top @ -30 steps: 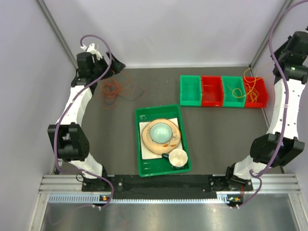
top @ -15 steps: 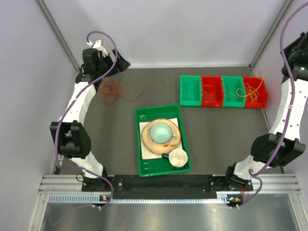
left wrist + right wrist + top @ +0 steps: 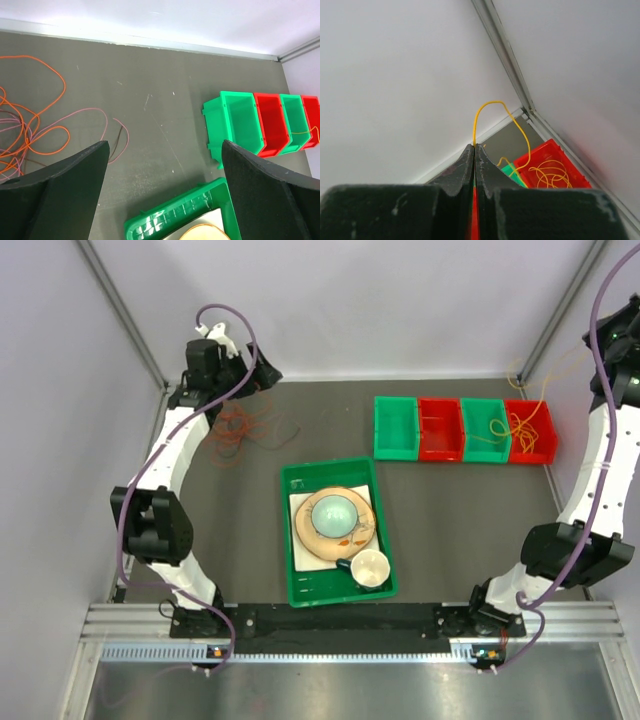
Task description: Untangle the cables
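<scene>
**Q:** What are your pincers doing?

**A:** Your right pincer is raised high over the far right corner of the counter. Its jaws are pressed together on a yellow cable. The cable rises from the tips, arches over and drops into the red bin below, where more of it lies in loose coils.

**Q:** And your left one?

**A:** Your left pincer is up near the far left corner. Its jaws are spread wide with nothing between them.

**Q:** Where is the rest of the cable?

**A:** A tangle of orange and purple cables lies on the counter by the far left corner, below and to the side of your left pincer and not touching it.

**Q:** What else is out there?

**A:** The red bin is the right-hand end of a row of bins along the far edge, alternating green and red. A green tray holding crockery sits mid-counter, towards the near edge.
</scene>
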